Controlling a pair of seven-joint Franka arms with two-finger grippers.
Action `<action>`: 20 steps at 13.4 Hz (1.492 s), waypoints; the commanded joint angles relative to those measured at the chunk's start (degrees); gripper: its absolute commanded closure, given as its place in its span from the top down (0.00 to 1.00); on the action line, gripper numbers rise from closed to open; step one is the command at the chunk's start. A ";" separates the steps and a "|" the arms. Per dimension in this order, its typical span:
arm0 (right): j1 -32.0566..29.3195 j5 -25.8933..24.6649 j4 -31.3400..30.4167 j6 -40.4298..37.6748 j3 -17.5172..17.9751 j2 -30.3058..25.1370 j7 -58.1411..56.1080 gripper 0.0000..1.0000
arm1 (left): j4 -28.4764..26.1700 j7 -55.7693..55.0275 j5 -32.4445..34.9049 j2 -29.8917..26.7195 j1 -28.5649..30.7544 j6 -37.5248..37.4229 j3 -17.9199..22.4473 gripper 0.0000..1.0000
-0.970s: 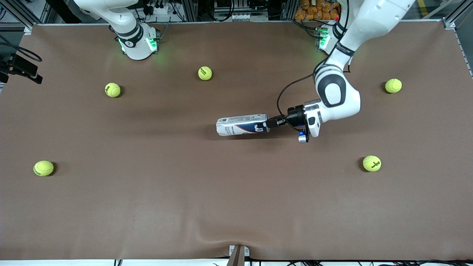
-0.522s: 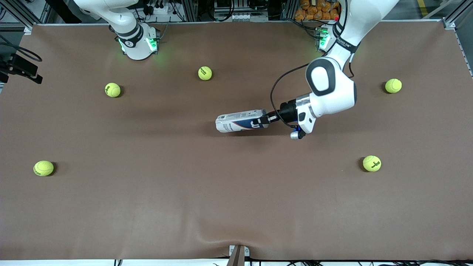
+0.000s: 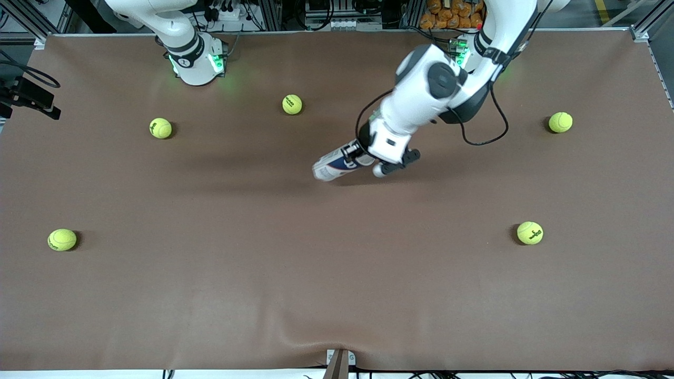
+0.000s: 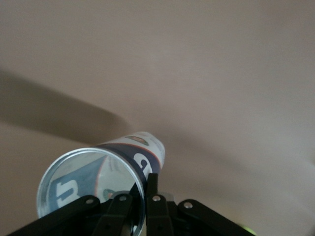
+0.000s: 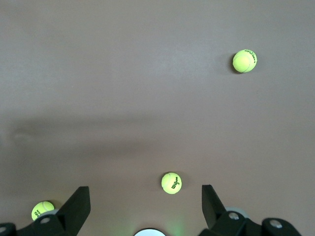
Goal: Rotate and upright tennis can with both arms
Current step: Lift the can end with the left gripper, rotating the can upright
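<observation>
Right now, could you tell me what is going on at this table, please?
The left arm's pincer is shut on the rim of the open end of the tennis can, which is tilted over the middle of the brown table, its closed end lower. The right arm waits near its base, its pincer open above the table. Five tennis balls lie scattered around, for example one between the two bases and another toward the left arm's end.
</observation>
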 commanded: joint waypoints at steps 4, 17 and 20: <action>0.29 0.50 -1.13 0.35 0.13 -1.46 0.98 1.00 | 13.65 -9.57 16.61 4.65 -5.71 -18.86 0.70 0.00; 0.11 0.41 -0.87 0.61 0.04 -1.37 0.72 1.00 | 21.20 -22.75 30.94 15.72 -17.23 -21.76 5.45 0.00; 0.11 0.41 -0.43 0.61 0.04 -1.11 0.71 1.00 | 21.21 -23.02 31.73 15.72 -17.49 -21.32 5.54 0.00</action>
